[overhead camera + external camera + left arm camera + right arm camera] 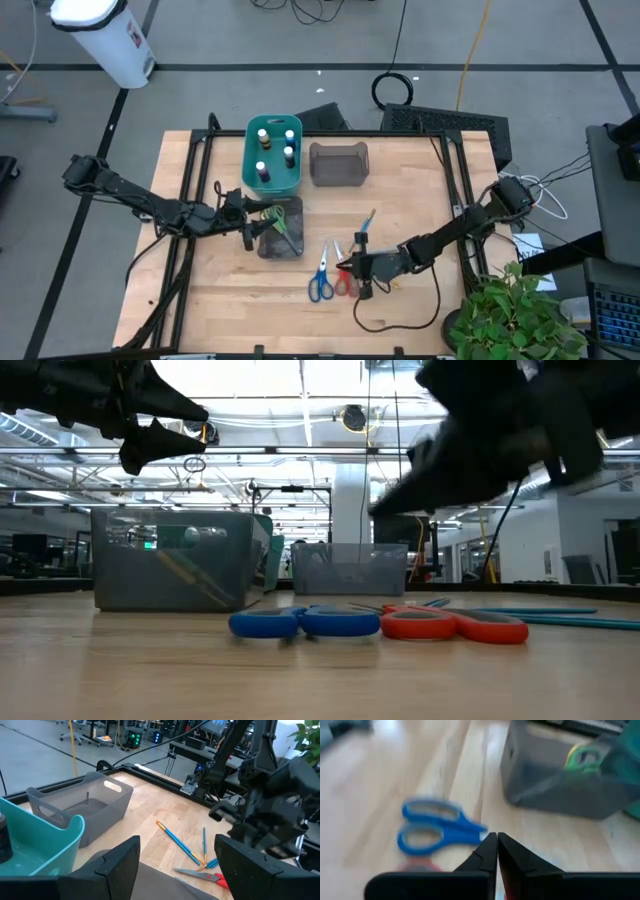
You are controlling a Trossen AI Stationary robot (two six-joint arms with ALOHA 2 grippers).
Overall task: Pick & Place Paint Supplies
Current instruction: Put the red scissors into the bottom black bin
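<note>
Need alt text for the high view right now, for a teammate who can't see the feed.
Overhead: the right gripper, shut, sits over the red scissors beside the blue scissors. The left gripper, open, hovers by a grey bin holding green scissors.

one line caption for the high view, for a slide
Right gripper over red scissors, blue scissors beside; left gripper at grey bin.

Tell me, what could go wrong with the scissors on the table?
The right gripper hangs over the red scissors with its fingers shut, so it may push them instead of grabbing. The blue scissors lie touching the red ones and could get dragged along. The thin brushes nearby might get knocked.
</note>
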